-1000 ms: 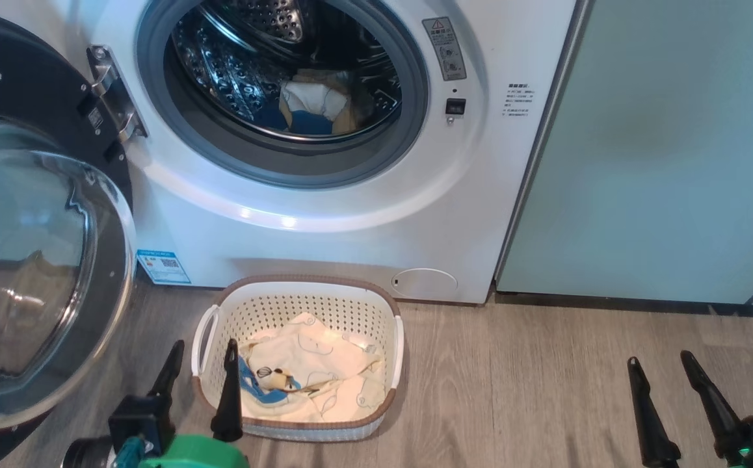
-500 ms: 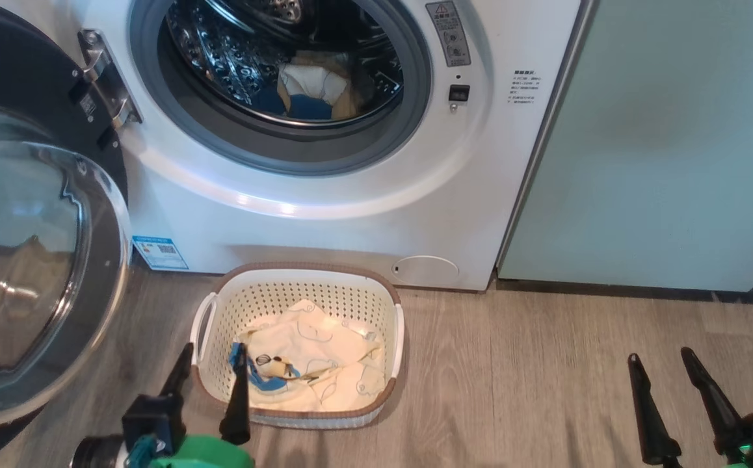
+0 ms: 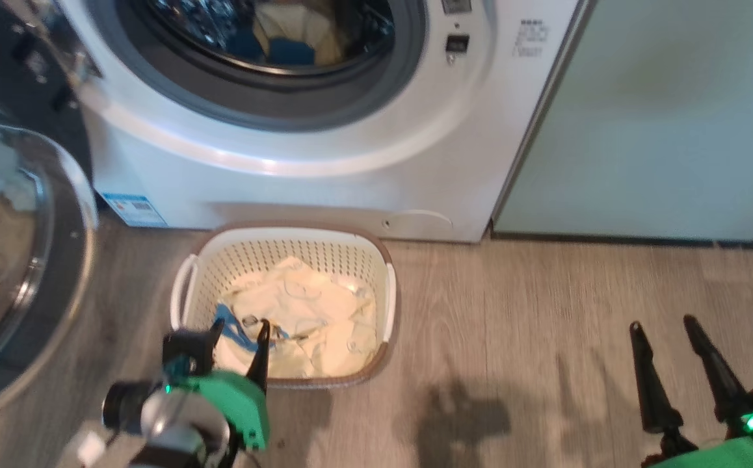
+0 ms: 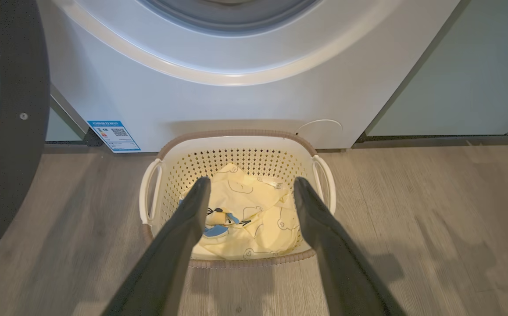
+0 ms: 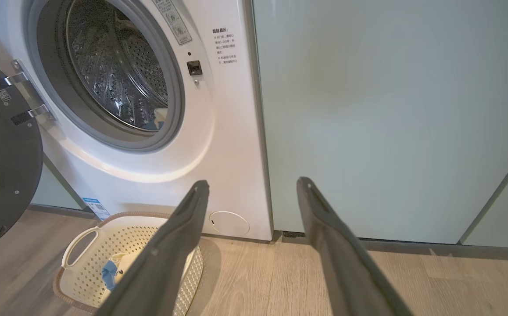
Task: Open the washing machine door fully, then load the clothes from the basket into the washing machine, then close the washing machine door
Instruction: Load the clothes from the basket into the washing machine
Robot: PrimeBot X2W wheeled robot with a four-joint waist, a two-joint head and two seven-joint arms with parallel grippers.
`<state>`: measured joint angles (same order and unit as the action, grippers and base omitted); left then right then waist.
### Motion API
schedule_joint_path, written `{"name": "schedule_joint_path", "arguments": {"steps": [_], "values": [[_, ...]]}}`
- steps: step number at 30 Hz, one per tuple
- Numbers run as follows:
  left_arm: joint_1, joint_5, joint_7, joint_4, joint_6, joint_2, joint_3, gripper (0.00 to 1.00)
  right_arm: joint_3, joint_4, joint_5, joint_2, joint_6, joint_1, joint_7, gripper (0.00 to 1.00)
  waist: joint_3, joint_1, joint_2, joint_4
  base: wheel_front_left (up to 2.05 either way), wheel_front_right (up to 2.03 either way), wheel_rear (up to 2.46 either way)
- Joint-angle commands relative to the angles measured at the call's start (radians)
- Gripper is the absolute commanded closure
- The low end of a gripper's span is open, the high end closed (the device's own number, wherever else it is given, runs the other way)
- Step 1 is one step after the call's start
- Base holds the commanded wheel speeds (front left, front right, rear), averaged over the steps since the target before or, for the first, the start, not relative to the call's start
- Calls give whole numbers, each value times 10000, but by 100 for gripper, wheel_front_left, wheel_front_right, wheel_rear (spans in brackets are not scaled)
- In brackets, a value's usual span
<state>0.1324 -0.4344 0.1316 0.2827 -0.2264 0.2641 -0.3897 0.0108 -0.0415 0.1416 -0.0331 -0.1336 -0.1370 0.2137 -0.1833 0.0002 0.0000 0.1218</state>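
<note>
My left gripper (image 3: 240, 325) advanced over basket (image 3: 350, 250); clothes (image 3: 311, 312) below my spread jaws. Right gripper (image 3: 662, 323) spread, empty.

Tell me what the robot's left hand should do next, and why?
Probably lower the left gripper into the basket and close on the clothes. It stands open, pointed at them, some clothes are left in the basket, and the door is swung open.

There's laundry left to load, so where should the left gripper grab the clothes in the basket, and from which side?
Probably the bunched folds near the middle of the clothes, from straight above: the basket walls block any sideways approach, the pile lies low and loose, and the open left gripper hangs over it.
</note>
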Motion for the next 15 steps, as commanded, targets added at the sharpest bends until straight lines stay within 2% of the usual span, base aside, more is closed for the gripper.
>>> {"name": "schedule_joint_path", "arguments": {"steps": [1, 8, 15], "values": [[761, -77, 20, 198, 178, 50, 333, 0, 232, -268, 56, -171, 29, 427, 193, 0, -462, -2, 0, 237, 0, 0, 0], [2670, -457, -268, 3146, 1279, -292, 117, 0, 347, -145, 286, -171, 29, 1000, 360, 0, -1630, -2, 0, 850, 0, 0, 0], [4470, -654, -655, 5666, 2045, -422, 34, 0, 543, 15, 683, -171, 29, 1590, 463, 0, -3082, -2, 0, 1525, 0, 0, 0]]}}
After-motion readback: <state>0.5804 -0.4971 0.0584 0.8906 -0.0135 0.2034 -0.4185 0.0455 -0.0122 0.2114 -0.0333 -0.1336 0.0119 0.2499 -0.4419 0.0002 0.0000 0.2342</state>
